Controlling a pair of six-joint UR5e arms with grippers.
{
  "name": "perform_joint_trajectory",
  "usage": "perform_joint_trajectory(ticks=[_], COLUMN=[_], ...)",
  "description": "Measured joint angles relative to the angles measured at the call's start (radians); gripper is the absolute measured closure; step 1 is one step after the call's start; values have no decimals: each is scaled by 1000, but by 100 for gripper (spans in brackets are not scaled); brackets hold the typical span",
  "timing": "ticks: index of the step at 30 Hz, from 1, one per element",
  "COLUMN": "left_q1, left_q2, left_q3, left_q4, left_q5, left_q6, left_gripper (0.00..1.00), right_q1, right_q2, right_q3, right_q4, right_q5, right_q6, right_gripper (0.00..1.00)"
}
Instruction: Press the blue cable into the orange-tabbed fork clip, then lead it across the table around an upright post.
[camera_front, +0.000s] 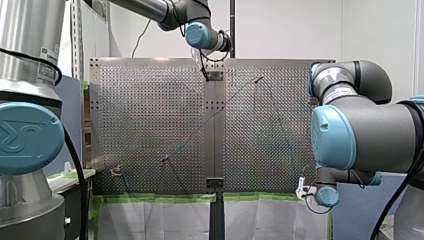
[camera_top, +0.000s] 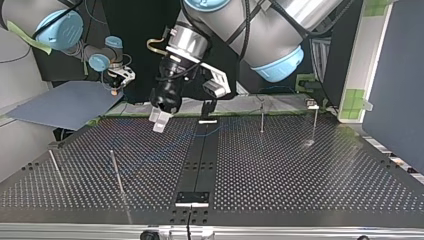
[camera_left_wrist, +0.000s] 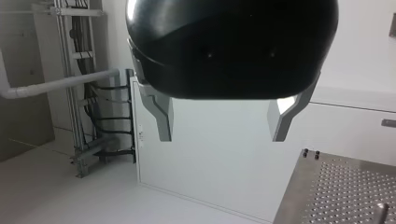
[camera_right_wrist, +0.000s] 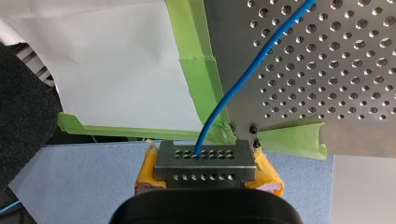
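Note:
A thin blue cable (camera_right_wrist: 252, 70) runs from between the yellow-padded fingers of my right gripper (camera_right_wrist: 205, 159) out over the perforated table (camera_right_wrist: 327, 56). That gripper is shut on the cable and sits off the table's near right corner in the front view (camera_front: 302, 189). The cable shows faintly across the table (camera_front: 210, 120). A small clip (camera_front: 116, 171) sits near the front view's near left corner. My left gripper (camera_left_wrist: 222, 134) is open and holds nothing. It hangs over the far middle edge (camera_front: 205, 74), seen with pale fingers in the top view (camera_top: 160, 119).
Thin upright posts (camera_top: 116, 171) (camera_top: 261, 118) (camera_top: 55, 167) stand on the table. Green tape (camera_right_wrist: 196, 70) lines the table's edge over white sheeting. A blue-grey board (camera_top: 65, 102) lies under my right gripper (camera_top: 116, 87), beside the table.

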Motion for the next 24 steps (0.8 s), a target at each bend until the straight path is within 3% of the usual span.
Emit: perform_joint_trajectory(ticks=[16,24], left_q1=[-2,1], left_q2=[0,0], left_q3=[-148,-232], left_q4=[147,231], left_q5=[-2,-39], left_q6=[-1,-17], left_gripper=[0,0], right_q1=[1,0], right_q2=[0,0], right_q3=[0,0], right_q4=[-1,-2], right_q5=[0,0], right_q6=[0,0], right_gripper=[100,100])
